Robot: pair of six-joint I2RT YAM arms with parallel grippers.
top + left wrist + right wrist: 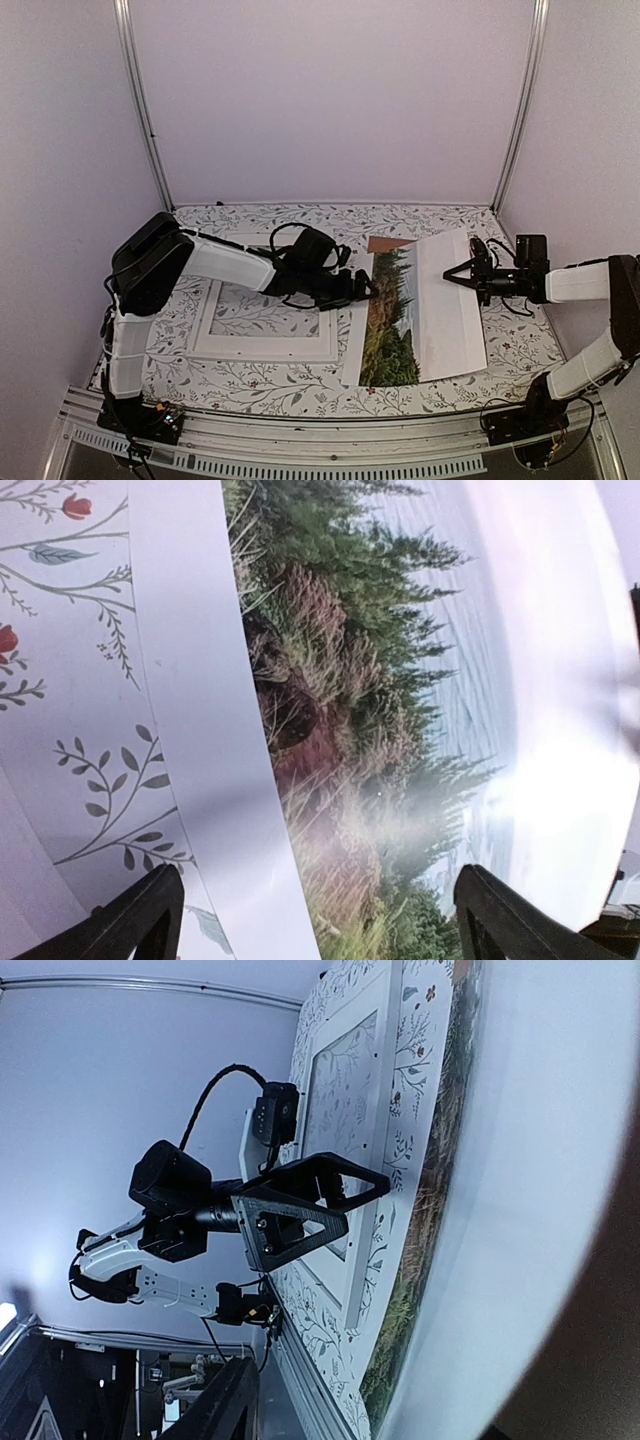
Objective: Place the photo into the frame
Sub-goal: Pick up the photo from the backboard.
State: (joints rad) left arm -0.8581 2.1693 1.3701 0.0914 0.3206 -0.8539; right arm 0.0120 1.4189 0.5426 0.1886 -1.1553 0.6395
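Lifting the photo (pixel 430 305) by one side looks like the step in hand. In the top view it lies right of centre on the floral worktop (pixel 300 222), its right edge raised where the right hand (pixel 458 272) meets it. The frame (pixel 262 351) lies flat at left centre, just beside the print, and the left hand (pixel 362 288) hovers at the print's left margin.

From the left wrist, its fingers (pixel 150 920) stand spread wide at the bottom corners, with the conifers and white margin between them and nothing gripped.

From the right wrist, one finger (pixel 225 1400) shows at lower left and the print fills the right; I cannot tell whether that hand pinches it.

Next, I judge, comes a firm pinch, then releasing the print, still beside the frame.
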